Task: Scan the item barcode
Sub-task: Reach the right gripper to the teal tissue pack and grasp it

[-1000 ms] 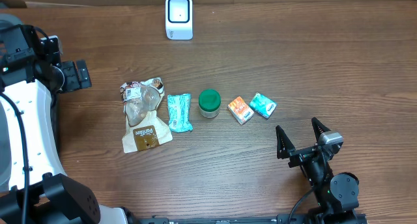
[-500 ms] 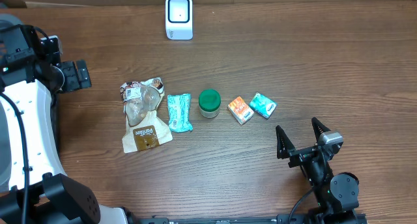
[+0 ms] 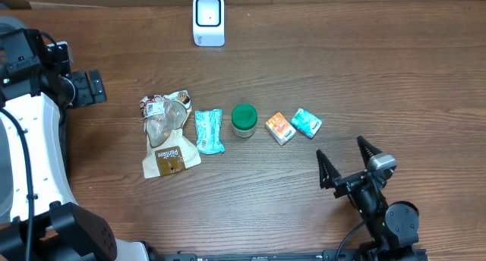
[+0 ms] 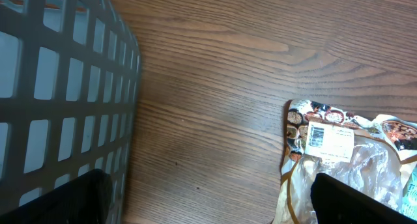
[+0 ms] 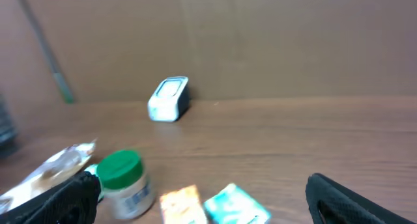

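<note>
Here, five small goods lie in a loose row across the middle of the wooden table (image 3: 342,64). From the robot's left to right they are a snack bag (image 3: 165,134), a teal packet (image 3: 208,131), a jar (image 3: 244,120) with a green lid, an orange box (image 3: 279,128) and a teal box (image 3: 306,123). The teal packet lies just beside the snack bag, the jar stands upright near it, and the two boxes lie close together, both turned at a slant. The white scanner (image 3: 208,20) stands at the far edge of the table, well apart from the row, and nothing is in front of it.

The right gripper (image 3: 340,147) is at the near side of the table, close to the teal box but not touching it. Its two fingers are spread wide with nothing between them. Its own camera looks past both fingers (image 5: 65,198) at the jar, the boxes and the scanner beyond, all somewhat blurred.

The left gripper (image 3: 93,88) is off to the left, apart from the snack bag, its fingers (image 4: 71,198) also spread wide and empty. Its camera shows a grey lattice basket (image 4: 65,87) at one side and the top end of the snack bag at the other, with a white barcode label (image 4: 328,138) facing up.
</note>
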Motion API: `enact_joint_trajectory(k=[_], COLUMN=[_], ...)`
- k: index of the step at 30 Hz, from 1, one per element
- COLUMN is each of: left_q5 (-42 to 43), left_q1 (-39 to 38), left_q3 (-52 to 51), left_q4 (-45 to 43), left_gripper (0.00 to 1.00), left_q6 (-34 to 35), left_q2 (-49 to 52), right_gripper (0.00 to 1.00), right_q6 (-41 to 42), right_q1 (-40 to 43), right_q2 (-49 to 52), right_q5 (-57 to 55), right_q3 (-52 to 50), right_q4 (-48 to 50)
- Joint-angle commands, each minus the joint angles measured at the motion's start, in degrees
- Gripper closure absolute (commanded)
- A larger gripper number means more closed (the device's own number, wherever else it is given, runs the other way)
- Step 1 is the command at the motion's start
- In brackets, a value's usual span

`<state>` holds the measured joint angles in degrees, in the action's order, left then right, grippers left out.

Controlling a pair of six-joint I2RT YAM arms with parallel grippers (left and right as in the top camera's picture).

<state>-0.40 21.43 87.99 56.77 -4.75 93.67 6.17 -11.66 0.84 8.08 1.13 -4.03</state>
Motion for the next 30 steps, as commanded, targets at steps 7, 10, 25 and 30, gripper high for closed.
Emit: enact_joint_trajectory(k=[7,10,25,30], left_q5=[-0.39,-0.42,-0.42,-0.42], left_q1=[0.63,0.63,0.63,0.63], left_q3=[-0.52,-0.52,-0.52,-0.52], left_q4=[-0.04,-0.07,-0.04,-0.04], left_gripper=[0.00,0.01,0.00,0.00], left_q6=[0.94,0.94,0.94,0.94], left_q2=[-0.31,-0.31,-0.31,-0.31], right_gripper=[0.00,0.00,0.00,0.00], right_q6=[-0.28,-0.87,-10.93,-11.19], right_q1=[0.15,0.15,0.17,0.17], right_q2=[10.25,19.41,76.43,87.65], right_q5=[5.81,5.75,4.04,0.37], right_q3=[21.68,32.35,83.73,84.65], right_q4=[-16.20,-23.69,-58.97,-57.81])
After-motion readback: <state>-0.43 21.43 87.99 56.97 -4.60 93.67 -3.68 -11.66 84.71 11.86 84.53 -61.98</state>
